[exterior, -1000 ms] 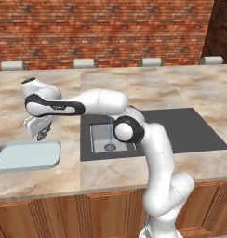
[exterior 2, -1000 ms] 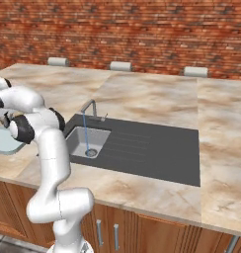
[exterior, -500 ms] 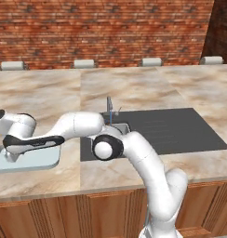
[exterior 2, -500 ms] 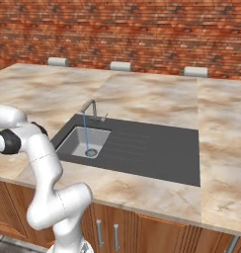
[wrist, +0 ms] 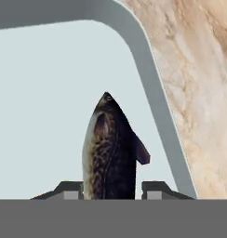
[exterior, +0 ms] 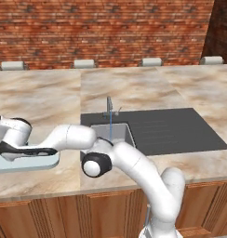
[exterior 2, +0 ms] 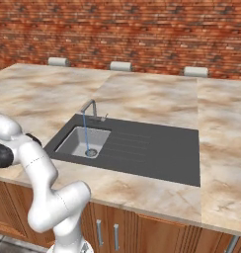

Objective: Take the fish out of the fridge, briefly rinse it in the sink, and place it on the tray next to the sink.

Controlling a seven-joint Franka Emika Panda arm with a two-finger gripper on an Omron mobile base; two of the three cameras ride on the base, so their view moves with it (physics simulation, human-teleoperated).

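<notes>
Evidently the two-finger gripper (wrist: 108, 189) was closed on the slim dark grey fish (wrist: 109, 148), holding it head-first over the floor of the shallow pale blue-grey rectangular tray (wrist: 45, 97), inside its raised rim, presumably so that release would deposit it within the tray.

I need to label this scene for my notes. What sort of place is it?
Most likely a kitchen, a rendered one: a marble-look counter on wooden cabinets, a grey sink whose faucet is running, and a red brick wall behind.
</notes>
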